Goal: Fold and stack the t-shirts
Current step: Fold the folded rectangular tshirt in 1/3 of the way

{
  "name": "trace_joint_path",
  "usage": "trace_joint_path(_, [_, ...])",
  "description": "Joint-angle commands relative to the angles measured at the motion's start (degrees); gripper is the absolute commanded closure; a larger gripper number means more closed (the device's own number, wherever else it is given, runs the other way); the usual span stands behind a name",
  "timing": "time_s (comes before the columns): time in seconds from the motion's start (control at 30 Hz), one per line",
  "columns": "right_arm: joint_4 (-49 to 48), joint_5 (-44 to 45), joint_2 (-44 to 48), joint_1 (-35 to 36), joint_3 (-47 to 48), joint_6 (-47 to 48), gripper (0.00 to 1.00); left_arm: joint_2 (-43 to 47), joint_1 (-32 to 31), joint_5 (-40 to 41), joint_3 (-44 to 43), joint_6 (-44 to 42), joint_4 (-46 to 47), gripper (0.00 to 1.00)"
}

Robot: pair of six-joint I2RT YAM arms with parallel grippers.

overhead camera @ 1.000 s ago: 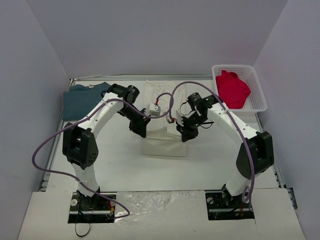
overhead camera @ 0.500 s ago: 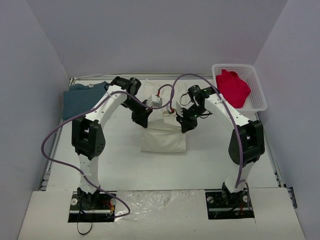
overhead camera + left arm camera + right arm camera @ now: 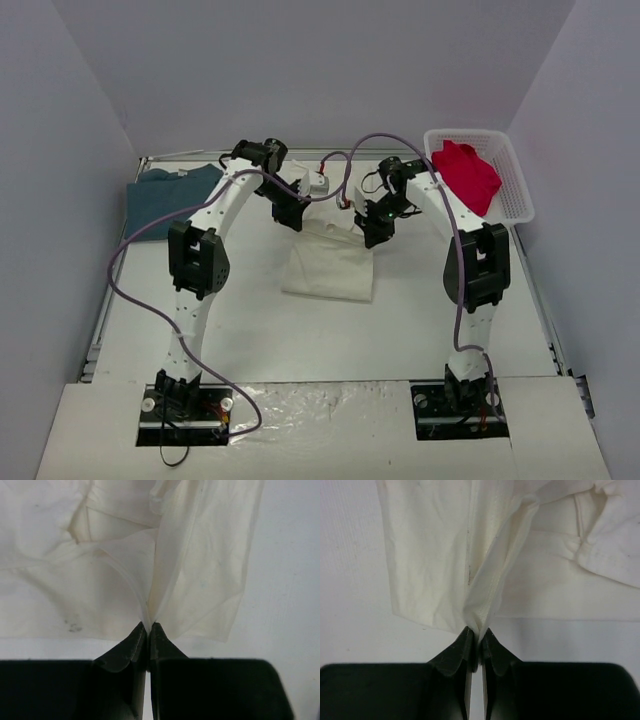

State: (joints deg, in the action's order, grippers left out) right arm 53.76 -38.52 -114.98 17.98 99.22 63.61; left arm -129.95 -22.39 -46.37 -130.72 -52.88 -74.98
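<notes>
Clamped shut, left jaws and right jaws alike, each on a pinched-up edge of the cream-white t-shirt [image 3: 328,262] at its near end. Best to carry both pinches level and in step, lay the fold square, then release. Beyond, on the white worktop [image 3: 300,330]: teal-blue t-shirt [image 3: 165,200] far left, red t-shirt [image 3: 465,178] in the basket [image 3: 520,195] far right. Grey walls around.

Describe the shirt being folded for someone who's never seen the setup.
On the white table, look between the two arms. The cream-white t-shirt lies there, pinched by the left claw and right claw; the teal t-shirt sits far left, the red t-shirt in the basket.
</notes>
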Motion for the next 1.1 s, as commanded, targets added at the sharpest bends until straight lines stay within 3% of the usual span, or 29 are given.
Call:
trace_joint_path(0.0, [5.74,4.07,-3.14,-1.1,4.3,-1.48,1.0,-1.79,0.15,2.16,-6.91,-5.39,-19.5,0.97])
trace_joint_path(0.13, [6.01,3.98,-7.0,-1.54,7.56,-1.65,1.0,-4.96,0.33,3.39,-10.35,-6.18,-19.85,0.98])
trace_joint_path(0.37, [6.01,2.66,-11.4,-1.63,12.92,-2.97,1.0,-4.88,1.91,3.22,-7.72,-7.93,-19.85,0.98])
trace_joint_path(0.43, [5.4,2.31,-12.46,-1.72,14.15,-3.41,0.89,-4.79,2.35,3.3,-6.84,-8.55,-19.94,0.95])
trace_joint_path(0.5, [5.22,2.22,-13.42,-1.72,14.68,-4.46,0.72,-4.87,2.53,4.0,-5.96,-7.85,-19.24,0.71])
trace_joint_path(0.53, [5.04,2.31,-13.6,-1.72,14.86,-4.81,0.6,-4.87,2.7,4.27,-5.78,-7.68,-18.8,0.44])
trace_joint_path(0.57, [4.87,2.31,-13.52,-1.8,14.6,-5.16,0.45,-4.53,2.7,4.44,-5.43,-7.5,-18.36,0.36])
trace_joint_path(0.67, [3.29,2.93,-12.38,-1.98,12.76,-5.96,0.34,-3.38,2.88,5.23,-4.99,-6.01,-15.38,0.2])
trace_joint_path(0.9, [-0.13,4.16,-4.49,-3.29,9.25,-9.73,0.27,6.35,2.88,3.74,-0.79,-0.49,-11.17,0.18])
trace_joint_path(1.07, [-3.65,4.33,4.57,-3.83,2.22,-15.25,0.24,26.0,1.92,10.06,25.82,4.71,7.8,0.17])
